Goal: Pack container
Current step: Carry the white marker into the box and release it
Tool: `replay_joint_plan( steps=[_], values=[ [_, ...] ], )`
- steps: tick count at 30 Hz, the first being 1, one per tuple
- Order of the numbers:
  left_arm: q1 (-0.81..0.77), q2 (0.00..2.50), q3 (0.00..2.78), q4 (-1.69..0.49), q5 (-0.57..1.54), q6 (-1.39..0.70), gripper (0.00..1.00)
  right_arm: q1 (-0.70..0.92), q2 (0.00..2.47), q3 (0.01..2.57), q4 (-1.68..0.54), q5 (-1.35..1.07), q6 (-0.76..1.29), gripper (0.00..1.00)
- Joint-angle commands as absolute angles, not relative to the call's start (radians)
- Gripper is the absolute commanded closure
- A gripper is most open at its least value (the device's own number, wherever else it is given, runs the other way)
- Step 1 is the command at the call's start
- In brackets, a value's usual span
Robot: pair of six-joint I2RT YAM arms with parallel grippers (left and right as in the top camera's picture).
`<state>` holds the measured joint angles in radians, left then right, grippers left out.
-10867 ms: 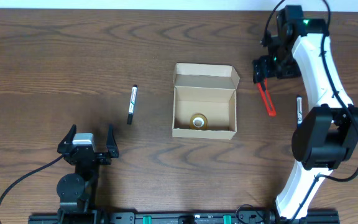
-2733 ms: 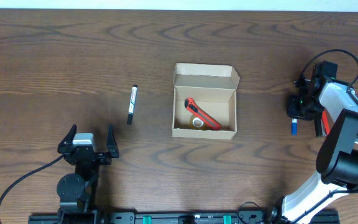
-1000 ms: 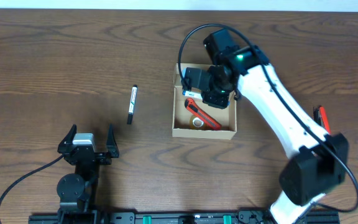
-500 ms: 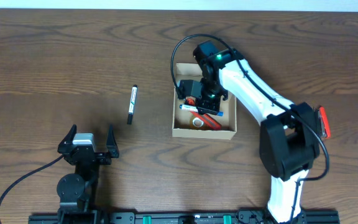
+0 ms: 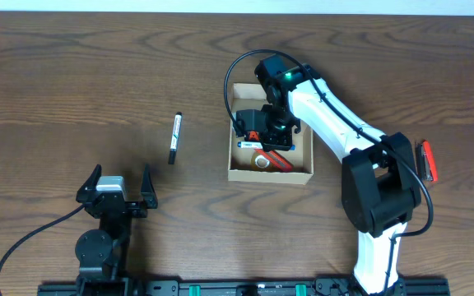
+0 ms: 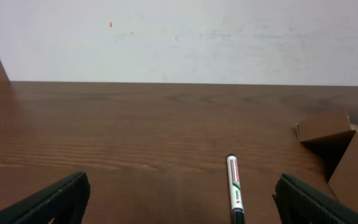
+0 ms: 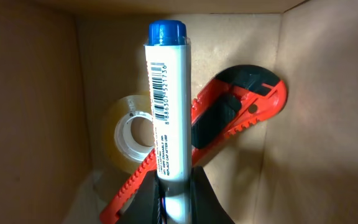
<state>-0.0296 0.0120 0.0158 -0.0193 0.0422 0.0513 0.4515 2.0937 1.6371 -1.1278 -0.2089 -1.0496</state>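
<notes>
Well to the left of the container [image 5: 270, 174], near the table's [image 5: 72, 74] front edge, the left tool [image 5: 112, 191] sits with its two fingers [image 6: 55, 199] spread wide and nothing between them. In its wrist view the fingers frame a pen [image 6: 234, 190] lying on the wood. The pen has a white barrel with a dark cap, green print and a small red mark, and the lettering is too small to read. From above, that pen [image 5: 174, 137] lies left of the container and well apart from it, running nearly front to back.

The container, a plain tan cardboard box with no print on it, stands open at the middle of the table with its flap lid folded back on the far side. The right tool [image 5: 257, 136] reaches down into it, its fingers closed on the middle of a marker [image 7: 166, 112]. The marker is white with a blue cap. Its barrel carries a barcode with a row of digits beginning 888, and a fine line of text that seems to read "replace cap after use".

On the container floor beneath the marker lie a tape roll [image 7: 126, 140] of clear yellowish tape and a red cutter [image 7: 235, 106] with a black slider. The cutter lies diagonally, and its thin end touches or overlaps the roll.

Well to the right of the container, a red stapler [image 5: 427, 160] lies on the table.
</notes>
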Motion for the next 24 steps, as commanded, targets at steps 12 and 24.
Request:
replay_joint_plan(
  steps=[12, 24],
  values=[
    [-0.026, 0.005, 0.005, -0.075, 0.026, 0.044, 0.05, 0.45, 2.162, 1.632, -1.102, -0.191, -1.042, 0.8],
    [-0.026, 0.005, 0.005, -0.075, 0.026, 0.044, 0.05, 0.444, 1.979, 1.739, -1.107, -0.104, -0.905, 0.25]
  ],
)
